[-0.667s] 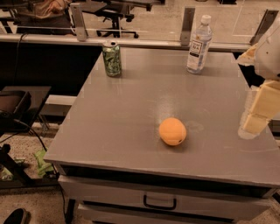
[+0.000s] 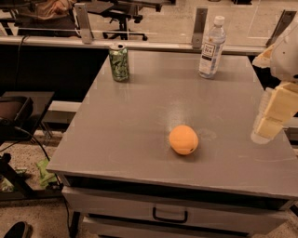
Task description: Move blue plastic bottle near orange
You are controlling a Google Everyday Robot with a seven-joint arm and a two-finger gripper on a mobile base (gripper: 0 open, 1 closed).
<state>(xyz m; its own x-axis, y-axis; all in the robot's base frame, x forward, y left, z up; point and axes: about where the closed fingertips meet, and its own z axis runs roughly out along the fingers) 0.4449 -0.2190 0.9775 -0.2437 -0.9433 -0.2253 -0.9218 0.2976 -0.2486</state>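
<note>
The blue plastic bottle (image 2: 212,46) stands upright at the far right of the grey table (image 2: 139,121); it is clear with a white cap and a white label. The orange (image 2: 183,139) lies near the table's front, right of centre. My gripper (image 2: 274,114), pale yellow, hangs over the table's right edge, well in front of the bottle and to the right of the orange. It touches neither and holds nothing that I can see.
A green drink can (image 2: 119,62) stands at the far left of the table. A drawer with a handle (image 2: 170,215) sits below the front edge. Office chairs (image 2: 122,14) and a railing are behind; cables and a stand are on the floor at left.
</note>
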